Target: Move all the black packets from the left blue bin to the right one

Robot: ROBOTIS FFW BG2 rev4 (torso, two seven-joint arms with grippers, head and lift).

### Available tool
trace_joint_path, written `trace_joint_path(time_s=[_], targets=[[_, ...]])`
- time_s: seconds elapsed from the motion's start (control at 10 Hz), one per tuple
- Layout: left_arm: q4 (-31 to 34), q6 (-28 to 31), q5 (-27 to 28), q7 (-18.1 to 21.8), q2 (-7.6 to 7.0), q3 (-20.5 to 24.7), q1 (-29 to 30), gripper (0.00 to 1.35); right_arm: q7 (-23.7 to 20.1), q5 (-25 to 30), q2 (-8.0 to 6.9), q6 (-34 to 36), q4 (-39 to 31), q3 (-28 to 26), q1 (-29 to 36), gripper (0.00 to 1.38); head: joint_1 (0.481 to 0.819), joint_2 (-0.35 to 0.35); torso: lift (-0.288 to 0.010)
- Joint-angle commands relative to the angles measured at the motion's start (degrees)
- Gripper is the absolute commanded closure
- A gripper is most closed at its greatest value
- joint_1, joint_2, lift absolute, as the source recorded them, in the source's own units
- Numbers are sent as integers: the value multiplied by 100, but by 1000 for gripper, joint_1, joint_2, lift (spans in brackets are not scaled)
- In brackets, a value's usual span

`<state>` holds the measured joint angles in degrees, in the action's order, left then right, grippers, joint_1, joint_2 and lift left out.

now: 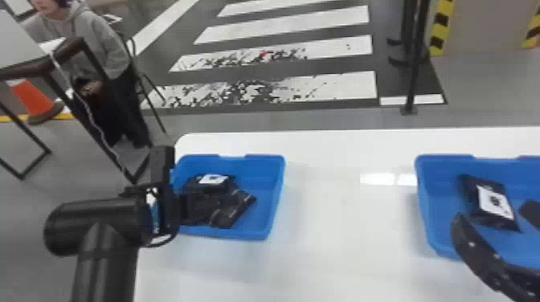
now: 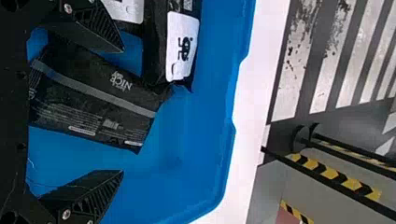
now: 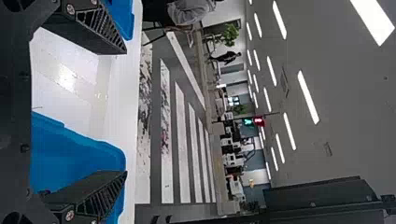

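In the head view, a white table [image 1: 329, 225] bears two blue bins. The left bin [image 1: 275, 200], left of centre, holds a heap of black packets [image 1: 233, 205]. The left gripper [image 1: 164, 196] is at its left side, fingers wide apart, gripping nothing. The right bin [image 1: 426, 200], at the right edge, holds a white-labelled packet [image 1: 494, 203]. The right gripper [image 1: 478, 245], lower right, is also wide open and empty.
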<state>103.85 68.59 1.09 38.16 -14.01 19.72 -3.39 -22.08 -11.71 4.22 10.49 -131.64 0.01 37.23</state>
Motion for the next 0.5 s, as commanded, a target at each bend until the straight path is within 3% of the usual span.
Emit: trace_joint_path(time_s=[0.0,0.2,0.4], targets=[[-296,186,200,-2,-31,-201,-280,116,-7,-6,0,19,9,11,-11,108,695,299,-154],[-717,200,245,7,-40,-373,-505,191,-7,-74,0,61,51,11,-11,108,695,291,-154],[-760,495,348,7,-49,-452,-533,584,-16,-143,0,75,65,11,-11,108,695,283,-154]])
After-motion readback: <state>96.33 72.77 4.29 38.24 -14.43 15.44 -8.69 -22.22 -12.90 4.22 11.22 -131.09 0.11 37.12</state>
